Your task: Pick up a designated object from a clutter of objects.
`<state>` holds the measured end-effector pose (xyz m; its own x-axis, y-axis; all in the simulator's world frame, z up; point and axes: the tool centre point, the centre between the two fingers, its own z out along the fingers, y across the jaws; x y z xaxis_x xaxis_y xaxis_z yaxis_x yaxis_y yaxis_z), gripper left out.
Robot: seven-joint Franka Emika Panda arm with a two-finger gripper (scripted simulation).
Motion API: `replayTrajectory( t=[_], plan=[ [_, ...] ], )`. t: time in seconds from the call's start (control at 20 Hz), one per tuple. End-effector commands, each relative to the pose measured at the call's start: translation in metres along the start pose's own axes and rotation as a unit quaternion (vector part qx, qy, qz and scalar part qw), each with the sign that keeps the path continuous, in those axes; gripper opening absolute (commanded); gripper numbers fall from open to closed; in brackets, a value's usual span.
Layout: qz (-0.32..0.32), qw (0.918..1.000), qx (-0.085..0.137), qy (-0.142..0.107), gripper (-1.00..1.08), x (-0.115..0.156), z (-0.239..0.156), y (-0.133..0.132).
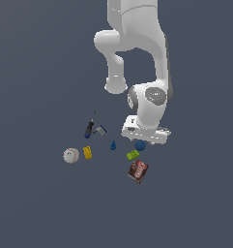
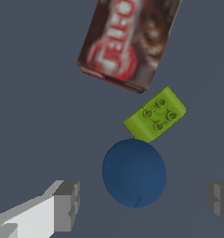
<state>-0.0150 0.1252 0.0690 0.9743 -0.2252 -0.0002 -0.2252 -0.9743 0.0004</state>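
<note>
Just beside the green studded plastic brick (image 2: 155,115), the smooth dark blue round ball (image 2: 134,173) is lying between the fingers of the released claw (image 2: 143,204); I judge it is lining up, and closing comes next.

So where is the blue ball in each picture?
Exterior view: the blue ball peeks out just under the arm's white hand.
Wrist view: it sits low in the middle, between the open fingers.
Shared landmark: the green brick right beside it.
</note>
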Motion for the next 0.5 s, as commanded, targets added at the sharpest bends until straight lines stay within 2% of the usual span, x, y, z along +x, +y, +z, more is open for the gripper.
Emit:
replayTrajectory(
  t=[0.0, 0.45],
  plan=[
    [0.0, 1.0, 0.0, 0.0, 1.0, -0.001, 0.011, 0.0],
    [0.001, 1.0, 0.0, 0.0, 1.0, 0.0, 0.038, 0.0]
  ],
)
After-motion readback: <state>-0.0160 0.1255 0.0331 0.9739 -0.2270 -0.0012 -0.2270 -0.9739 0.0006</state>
